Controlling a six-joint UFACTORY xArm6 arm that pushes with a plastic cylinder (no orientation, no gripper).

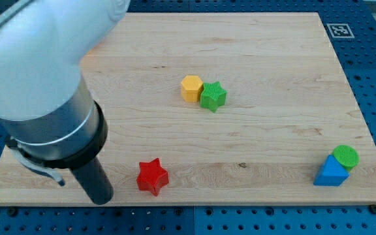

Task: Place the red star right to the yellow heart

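While my tip [103,198] rests near the table's [273,59] bottom-left edge, the red star [152,176] lies just to its right, apart from it. There is no pincer, only a rod. Up at centre, the yellow hexagon [191,87] touches a green star [213,96]. Far right, a blue block [330,172] touches a green cylinder [346,156].

The arm [34,49] is a bulky, smooth shell of glossy white, rounded and slightly blurred. Below it sits a cylindrical collar [61,134] of brushed grey metal, ringed by a thin pale band and then a black band. A thin light-grey bracket [41,168] curves out beneath the collar toward 7 o'clock. From the collar's underside a thick, matte black rod [93,179] extends, ending in my tip [103,199], blunt and rounded.
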